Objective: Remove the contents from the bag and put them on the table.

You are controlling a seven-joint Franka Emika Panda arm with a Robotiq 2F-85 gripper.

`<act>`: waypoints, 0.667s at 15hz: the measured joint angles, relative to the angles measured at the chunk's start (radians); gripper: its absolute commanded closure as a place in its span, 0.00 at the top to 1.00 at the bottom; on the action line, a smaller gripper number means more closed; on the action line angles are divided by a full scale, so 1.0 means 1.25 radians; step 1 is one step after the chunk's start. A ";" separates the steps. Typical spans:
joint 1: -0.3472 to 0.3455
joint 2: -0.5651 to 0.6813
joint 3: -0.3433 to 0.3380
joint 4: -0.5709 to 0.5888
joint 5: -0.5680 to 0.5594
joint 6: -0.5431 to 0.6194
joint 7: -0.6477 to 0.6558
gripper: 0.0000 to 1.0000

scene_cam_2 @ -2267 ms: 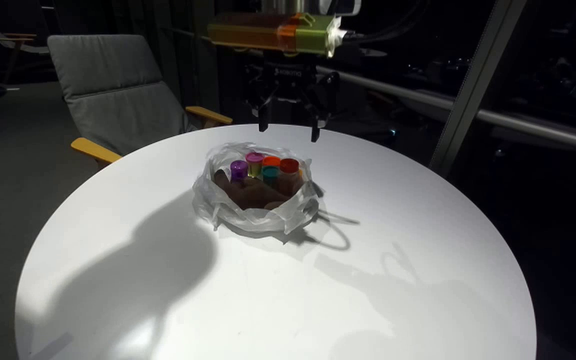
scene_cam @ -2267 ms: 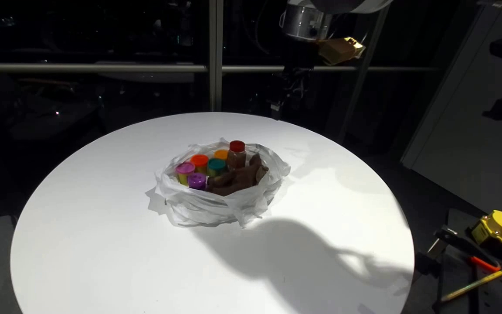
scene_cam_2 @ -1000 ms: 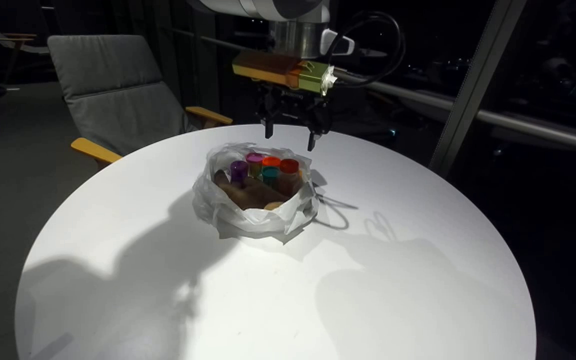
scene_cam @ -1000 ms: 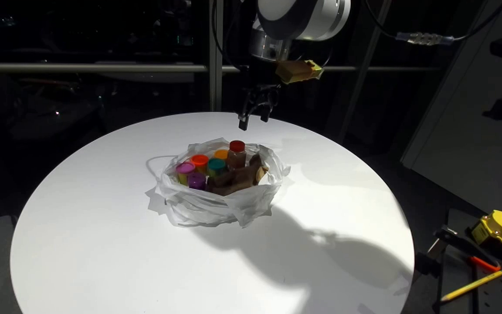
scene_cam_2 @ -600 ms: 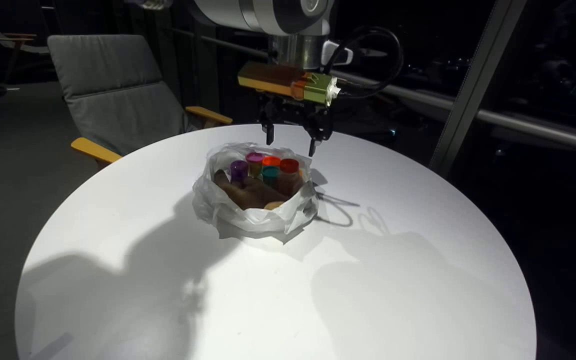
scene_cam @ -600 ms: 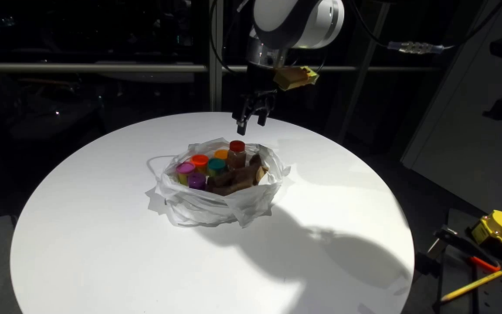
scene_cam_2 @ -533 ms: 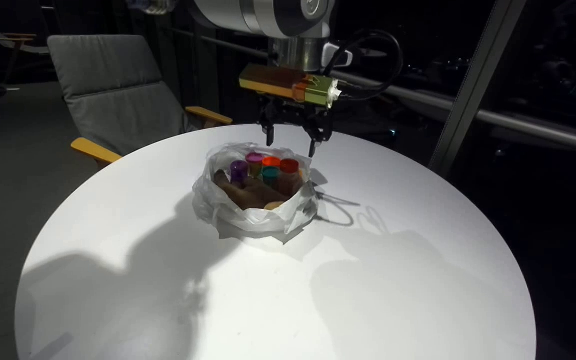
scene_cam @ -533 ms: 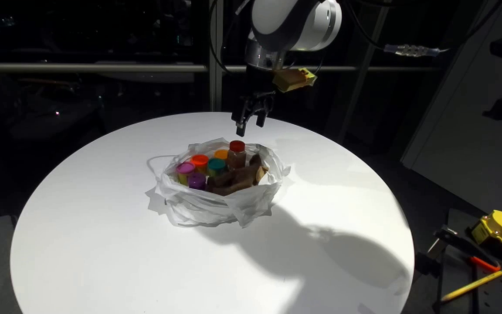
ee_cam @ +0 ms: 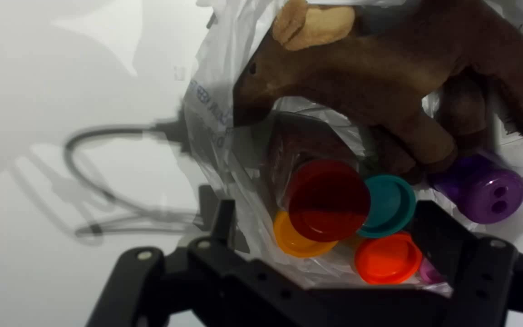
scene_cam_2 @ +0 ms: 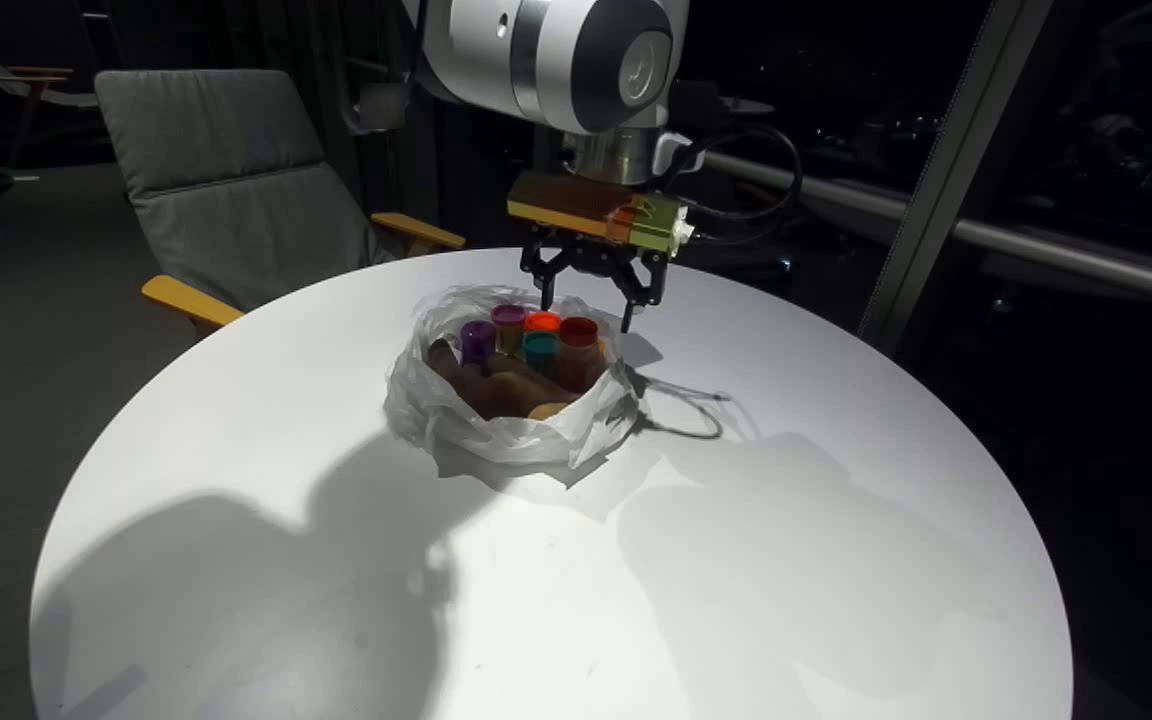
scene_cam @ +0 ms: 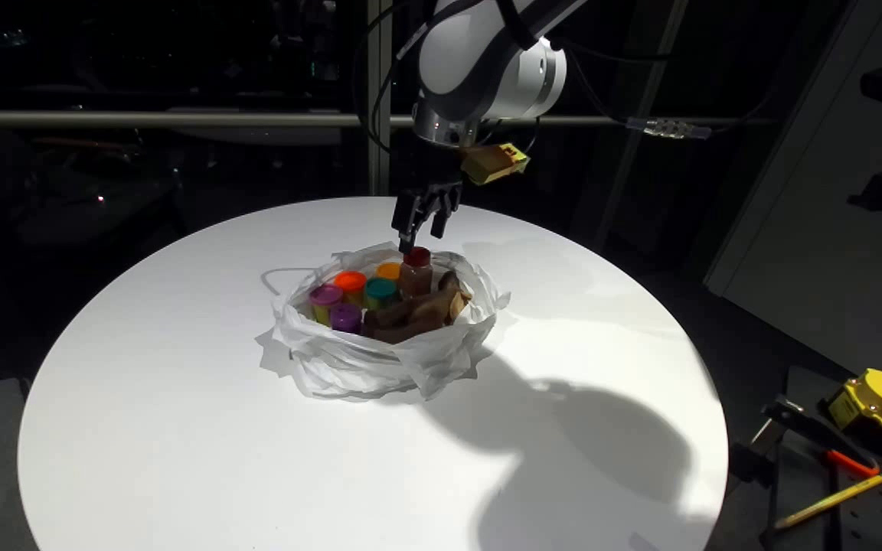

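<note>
The white plastic bag (scene_cam: pixel 364 371) stands open-mouthed on the round white table (scene_cam: pixel 181 444). Inside it, the wrist view shows a brown toy animal (ee_cam: pixel 370 68), a red-capped bottle (ee_cam: pixel 329 202) and several cups: teal (ee_cam: pixel 391 206), orange (ee_cam: pixel 387 260), yellow (ee_cam: pixel 300 243) and purple (ee_cam: pixel 490 193). A pink cup (ee_cam: pixel 430 273) is mostly hidden there behind a finger. My gripper (ee_cam: pixel 326 205) is open, pointing down over the bag's far side, its jaws wide apart on either side of the red cap in that view. Nothing is held. In both exterior views the fingertips hang close to cap height.
A yellow box with a red button (scene_cam: pixel 881 405) and a pencil (scene_cam: pixel 831 501) lie on a dark side surface beyond the table. A grey chair (scene_cam_2: pixel 226 180) stands behind the table. Arm and cable shadows fall across the tabletop.
My gripper has come down and over the table towards the bag, staying open; its fingertips are now near the red cap. The bag and its contents have not moved.
</note>
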 measured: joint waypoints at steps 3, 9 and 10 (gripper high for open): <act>-0.004 0.027 0.013 0.029 0.000 -0.012 -0.007 1.00; -0.001 0.055 0.013 0.046 0.000 -0.028 -0.006 0.66; -0.001 0.060 0.013 0.051 0.000 -0.027 -0.005 0.58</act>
